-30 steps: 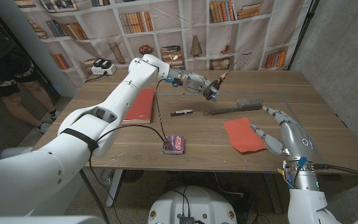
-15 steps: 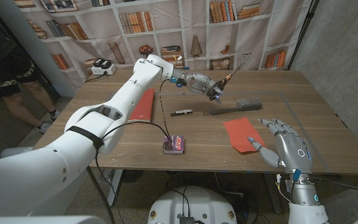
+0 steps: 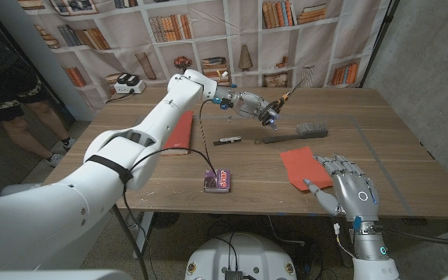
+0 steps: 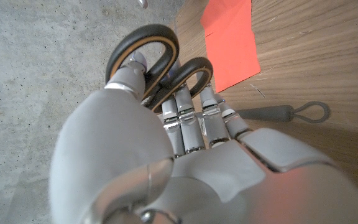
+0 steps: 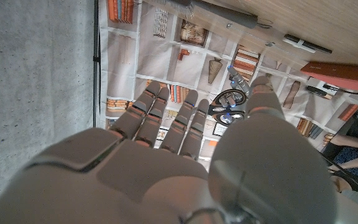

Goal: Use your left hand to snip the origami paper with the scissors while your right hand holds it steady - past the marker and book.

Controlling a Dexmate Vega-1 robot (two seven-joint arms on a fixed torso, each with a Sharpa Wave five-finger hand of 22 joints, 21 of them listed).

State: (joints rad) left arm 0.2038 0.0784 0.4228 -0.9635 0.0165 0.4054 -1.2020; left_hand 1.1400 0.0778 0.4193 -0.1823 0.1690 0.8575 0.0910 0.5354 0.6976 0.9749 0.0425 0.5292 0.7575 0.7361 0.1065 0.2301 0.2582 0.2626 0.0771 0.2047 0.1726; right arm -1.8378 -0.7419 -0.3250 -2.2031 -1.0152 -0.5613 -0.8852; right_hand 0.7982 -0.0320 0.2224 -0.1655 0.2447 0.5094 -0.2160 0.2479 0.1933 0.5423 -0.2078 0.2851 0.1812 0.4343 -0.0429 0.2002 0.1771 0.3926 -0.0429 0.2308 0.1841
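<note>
Scissors (image 4: 157, 68) blades hidden behind left hand (image 4: 166, 143), paper (image 4: 229, 40) corner cropped

The wooden worktop (image 3: 411, 148) carries red origami paper (image 3: 302, 166) at four o'clock, a red book (image 3: 179, 131) at nine, a marker (image 3: 226, 141) and brush (image 3: 294, 134) centrally, and a small purple packet (image 3: 218, 180) at six.

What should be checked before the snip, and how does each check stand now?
1. Left hand grips scissors: ok.
2. Right hand holds the paper: not ok; its fingers are spread at the paper's near corner, grip not shown.
3. Scissors at the paper: not ok; they are raised above the table, beyond the brush.
4. Blades open: cannot tell.
5. Marker and book away from the paper: ok.
</note>
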